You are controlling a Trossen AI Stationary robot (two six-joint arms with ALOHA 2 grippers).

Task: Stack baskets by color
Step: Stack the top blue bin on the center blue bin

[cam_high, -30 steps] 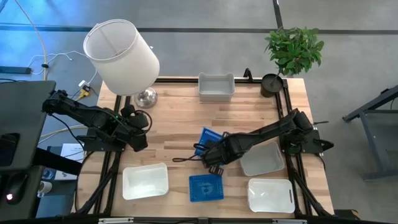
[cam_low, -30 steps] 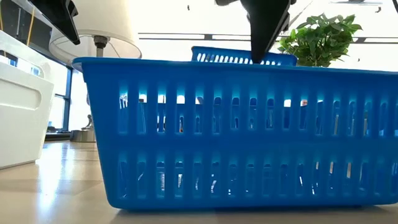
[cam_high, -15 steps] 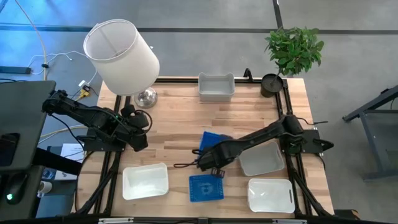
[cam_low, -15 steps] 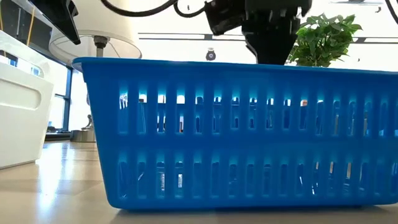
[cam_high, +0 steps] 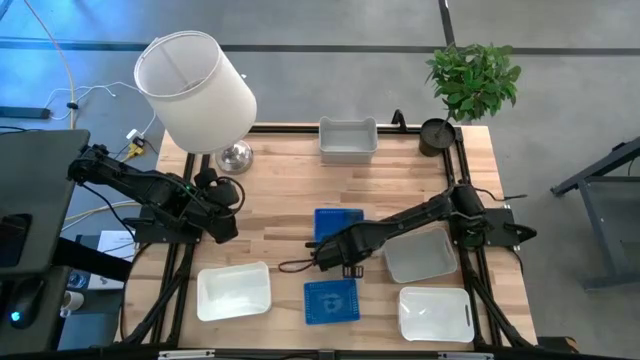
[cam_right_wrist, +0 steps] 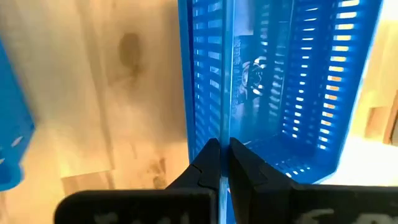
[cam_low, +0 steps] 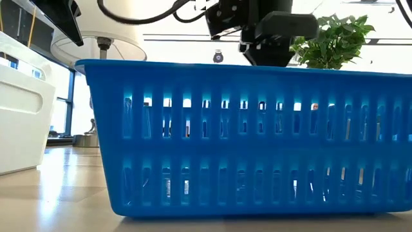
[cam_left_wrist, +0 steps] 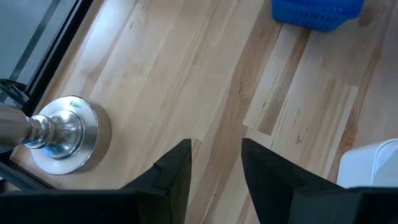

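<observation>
No stack shows yet: the right gripper [cam_high: 333, 252] pinches one blue basket's [cam_high: 338, 225] wall, the white baskets [cam_high: 234, 291] lie scattered.

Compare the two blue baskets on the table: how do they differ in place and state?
The blue basket in the middle has its wall pinched between the right gripper's fingers; the blue basket at the near edge lies free, untouched. The held one sits deeper on the table, beside a grey basket. Both are bright blue slotted plastic.
</observation>
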